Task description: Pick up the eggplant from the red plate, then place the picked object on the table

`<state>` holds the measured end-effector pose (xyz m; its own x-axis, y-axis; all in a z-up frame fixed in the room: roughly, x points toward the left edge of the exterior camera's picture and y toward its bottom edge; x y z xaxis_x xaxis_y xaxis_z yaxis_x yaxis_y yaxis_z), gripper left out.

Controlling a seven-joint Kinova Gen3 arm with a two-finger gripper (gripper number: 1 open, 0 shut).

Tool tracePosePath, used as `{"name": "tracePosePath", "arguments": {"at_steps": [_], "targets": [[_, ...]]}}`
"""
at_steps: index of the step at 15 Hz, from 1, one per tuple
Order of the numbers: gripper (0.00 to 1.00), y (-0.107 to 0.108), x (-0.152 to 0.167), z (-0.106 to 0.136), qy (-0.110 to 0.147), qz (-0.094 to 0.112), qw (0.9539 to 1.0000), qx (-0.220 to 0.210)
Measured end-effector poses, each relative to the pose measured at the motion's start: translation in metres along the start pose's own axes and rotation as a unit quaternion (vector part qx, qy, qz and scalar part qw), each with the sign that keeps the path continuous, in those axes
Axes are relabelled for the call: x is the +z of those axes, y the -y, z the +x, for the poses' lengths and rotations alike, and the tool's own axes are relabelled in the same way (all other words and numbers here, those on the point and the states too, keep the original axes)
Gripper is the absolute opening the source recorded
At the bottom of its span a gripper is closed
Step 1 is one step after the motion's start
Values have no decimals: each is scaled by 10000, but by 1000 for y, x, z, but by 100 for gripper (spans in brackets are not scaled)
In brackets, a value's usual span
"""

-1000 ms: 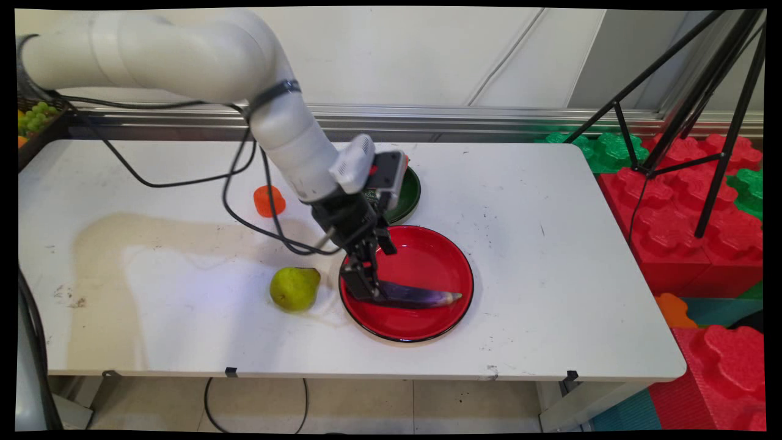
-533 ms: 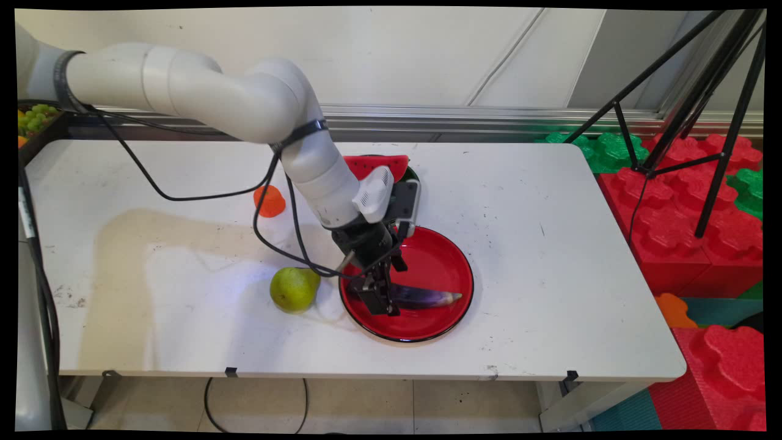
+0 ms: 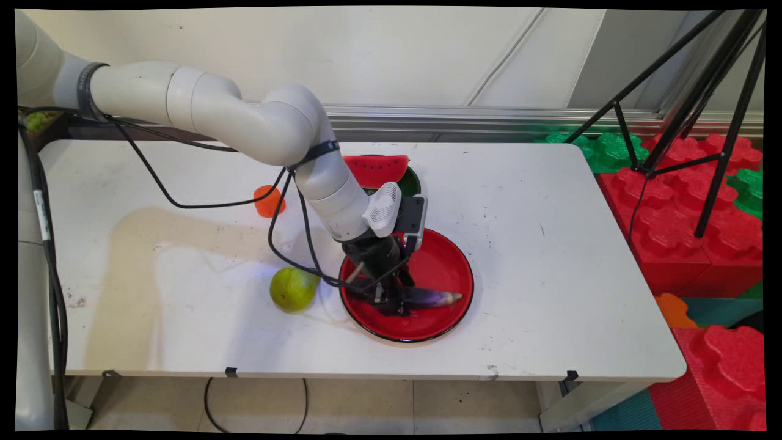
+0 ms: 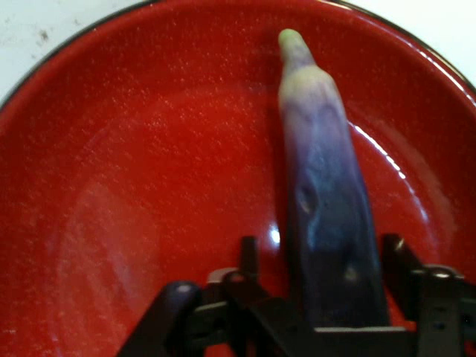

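Your gripper [image 4: 320, 282] straddles the thick end of the eggplant [image 4: 323, 201], fingers [image 4: 401, 260] spread either side, not clamped. It lies across the middle of the red plate [image 3: 449, 260]. Stay centred; that glossy, tapering purple skin looks slippery. A matte green pear [image 3: 293, 289] sits at the plate's 9 o'clock.

White arm [image 3: 244, 122] angled steeply down, fingers [image 4: 249, 256] spread apart.
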<state>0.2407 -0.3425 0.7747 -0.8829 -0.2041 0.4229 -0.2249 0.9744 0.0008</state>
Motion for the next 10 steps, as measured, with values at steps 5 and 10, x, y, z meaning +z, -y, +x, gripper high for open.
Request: {"name": "tracePosePath", "arguments": {"at_steps": [5,10], "targets": [[0,1,-2,1,-104,63,9999,101],[0,7,-35,8,-347,323,9988,155]]}}
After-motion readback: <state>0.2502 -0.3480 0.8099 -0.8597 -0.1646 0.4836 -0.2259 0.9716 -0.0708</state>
